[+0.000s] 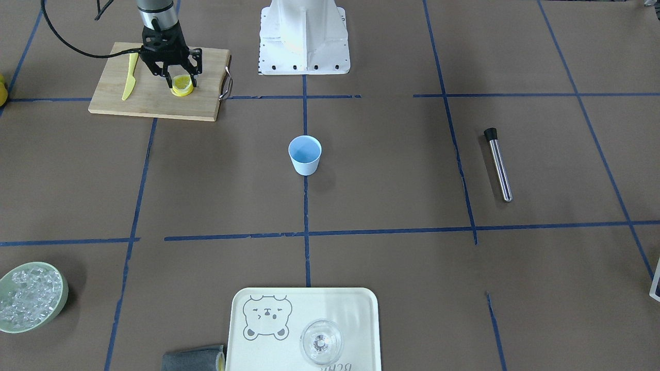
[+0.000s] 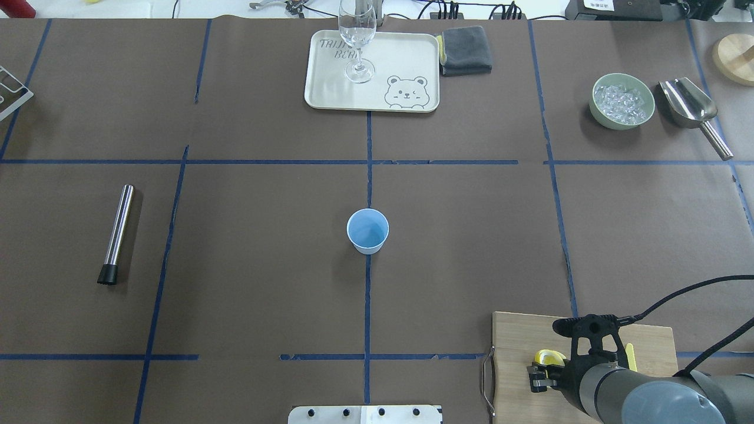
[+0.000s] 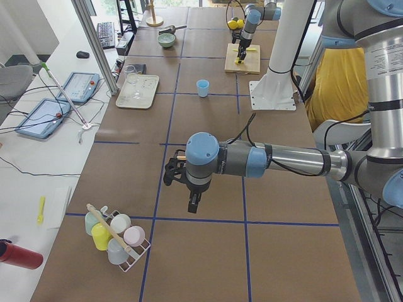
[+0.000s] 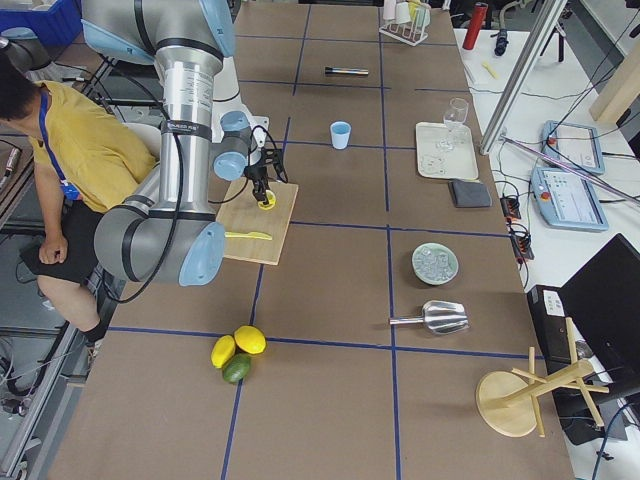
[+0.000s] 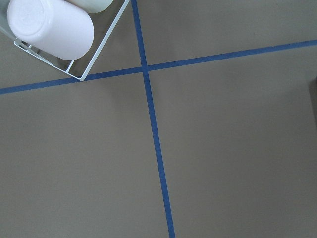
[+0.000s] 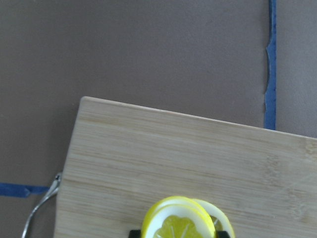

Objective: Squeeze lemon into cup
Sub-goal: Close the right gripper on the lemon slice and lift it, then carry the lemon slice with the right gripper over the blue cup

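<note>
Clamped round lemon on near-right cutting board: R gripper, fingers tight on both sides. Yellow knife just right of it on same board. Mid-table, well apart: cup, upright, mouth up. Far centre: tray w/ clear glass. L gripper off far left by mug rack; open or closed, can't tell.

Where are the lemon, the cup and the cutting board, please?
lemon (image 1: 182, 84): exterior front-facing view, on its cut face.
cup (image 2: 367, 230): overhead exterior view, on its inner wall.
cutting board (image 1: 154, 102): exterior front-facing view, on bare wood.
</note>
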Action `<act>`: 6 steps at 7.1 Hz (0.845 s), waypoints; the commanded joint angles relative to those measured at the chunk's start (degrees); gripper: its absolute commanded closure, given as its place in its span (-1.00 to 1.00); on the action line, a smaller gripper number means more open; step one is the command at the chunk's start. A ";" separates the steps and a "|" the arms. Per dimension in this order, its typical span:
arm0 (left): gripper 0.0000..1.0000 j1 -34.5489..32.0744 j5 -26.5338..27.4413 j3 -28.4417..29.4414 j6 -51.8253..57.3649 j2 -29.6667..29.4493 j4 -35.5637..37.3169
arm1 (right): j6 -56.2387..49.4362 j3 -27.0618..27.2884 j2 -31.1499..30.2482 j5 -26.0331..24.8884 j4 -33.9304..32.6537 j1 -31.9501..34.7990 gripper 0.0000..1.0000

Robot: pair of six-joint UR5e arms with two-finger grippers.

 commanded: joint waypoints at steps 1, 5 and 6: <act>-1.00 0.00 0.00 0.12 0.00 0.00 0.04 | 0.29 4.99 -0.14 0.08 -2.15 0.05 1.00; -1.00 0.00 0.00 0.30 0.00 0.00 0.04 | 0.21 8.80 17.00 7.45 -21.77 7.06 1.00; -1.00 0.00 0.00 0.30 0.00 0.00 0.04 | 0.21 7.66 28.31 8.95 -33.25 9.34 1.00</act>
